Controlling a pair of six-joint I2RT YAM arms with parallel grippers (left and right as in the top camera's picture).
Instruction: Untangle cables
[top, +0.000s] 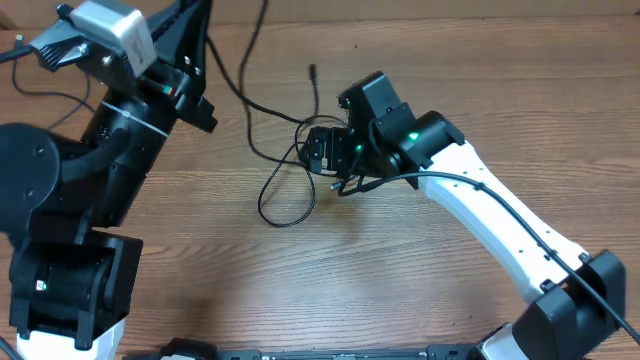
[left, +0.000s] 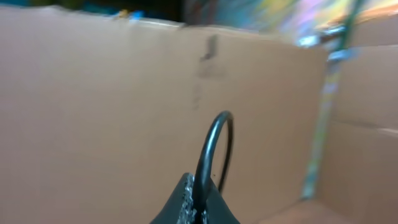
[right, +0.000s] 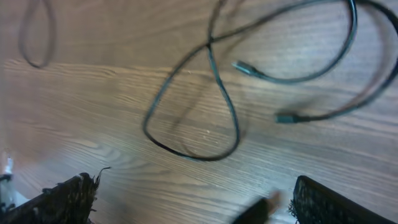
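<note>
Wood-grain tabletop (top: 380, 290) is bearing thin black cables (right: 214, 99); left end effector (left: 198, 198) is pinching one to draw it free, right end effector (right: 193, 200) hovering wide.

We see a brown wooden tabletop (top: 380, 290) with fine straight grain, smooth and faintly satin where the light falls. The thin black cables (top: 283, 205) look like rubbery plastic with a soft sheen. Their 2 small plug ends (right: 247, 68) are a duller grey, too blurred for us to tell metal from plastic. The right gripper (right: 186, 202) has dark pads (right: 67, 198) with a rough, frayed surface. The long white arm shell (top: 500, 235) is smooth, glossy plastic, and the black joint housings (top: 385, 100) are matt. In the left wrist view, the plain brown cardboard wall (left: 93, 106) looks matt and papery.
</note>
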